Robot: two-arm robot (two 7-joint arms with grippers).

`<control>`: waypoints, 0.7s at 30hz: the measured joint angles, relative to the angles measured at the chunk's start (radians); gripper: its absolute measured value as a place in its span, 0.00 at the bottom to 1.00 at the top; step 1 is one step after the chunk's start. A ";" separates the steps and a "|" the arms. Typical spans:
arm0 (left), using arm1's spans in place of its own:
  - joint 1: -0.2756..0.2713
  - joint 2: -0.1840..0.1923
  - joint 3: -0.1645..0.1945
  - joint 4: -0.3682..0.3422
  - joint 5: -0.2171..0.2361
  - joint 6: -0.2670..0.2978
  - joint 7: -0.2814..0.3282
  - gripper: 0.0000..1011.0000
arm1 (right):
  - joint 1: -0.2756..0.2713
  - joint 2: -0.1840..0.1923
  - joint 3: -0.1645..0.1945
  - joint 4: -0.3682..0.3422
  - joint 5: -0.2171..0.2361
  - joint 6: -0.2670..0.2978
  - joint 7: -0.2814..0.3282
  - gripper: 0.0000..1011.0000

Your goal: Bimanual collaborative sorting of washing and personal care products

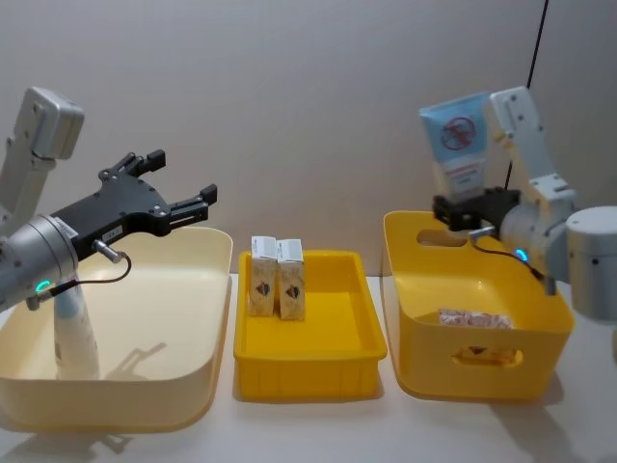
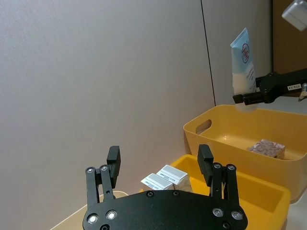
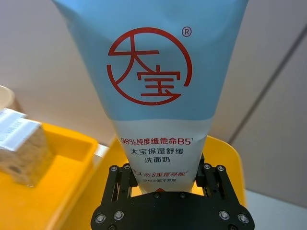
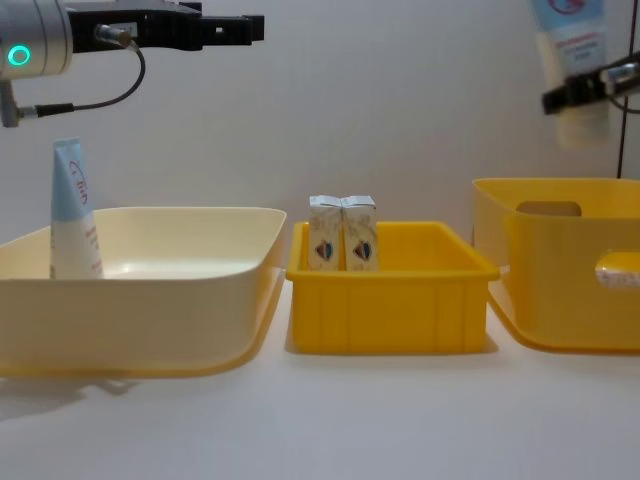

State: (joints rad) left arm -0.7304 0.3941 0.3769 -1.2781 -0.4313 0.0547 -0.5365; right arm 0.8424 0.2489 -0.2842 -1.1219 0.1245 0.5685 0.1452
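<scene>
My right gripper (image 1: 469, 210) is opening around the lower end of a white and pale blue squeeze tube (image 1: 457, 145) with a red logo (image 3: 158, 96), which is upright above the back of the deep yellow bin (image 1: 482, 362). My left gripper (image 1: 183, 177) hangs open with nothing in it (image 2: 159, 155), above the cream bin (image 1: 183, 386). A second tube (image 1: 75, 333) stands upright in that cream bin at its left end (image 4: 73, 215). Two white cartons (image 1: 277, 278) stand side by side at the back left of the shallow yellow tray (image 1: 308, 371).
A small printed packet (image 1: 474, 318) lies on the floor of the deep yellow bin. The three containers stand in a row on the white table, close together. A plain wall rises just behind them.
</scene>
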 joint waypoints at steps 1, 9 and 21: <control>0.000 0.000 0.000 0.000 0.000 0.000 0.000 0.99 | 0.004 0.001 0.003 0.006 -0.002 0.008 -0.004 0.62; 0.000 0.000 0.000 0.000 0.000 0.000 0.000 0.99 | 0.042 0.013 0.024 0.071 -0.018 0.075 -0.038 0.83; 0.000 0.000 0.000 0.000 0.000 0.000 0.000 0.99 | 0.073 0.022 0.040 0.122 -0.031 0.124 -0.063 0.99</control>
State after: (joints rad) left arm -0.7304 0.3940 0.3769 -1.2782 -0.4313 0.0547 -0.5365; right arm 0.9150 0.2708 -0.2437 -1.0000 0.0937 0.6925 0.0823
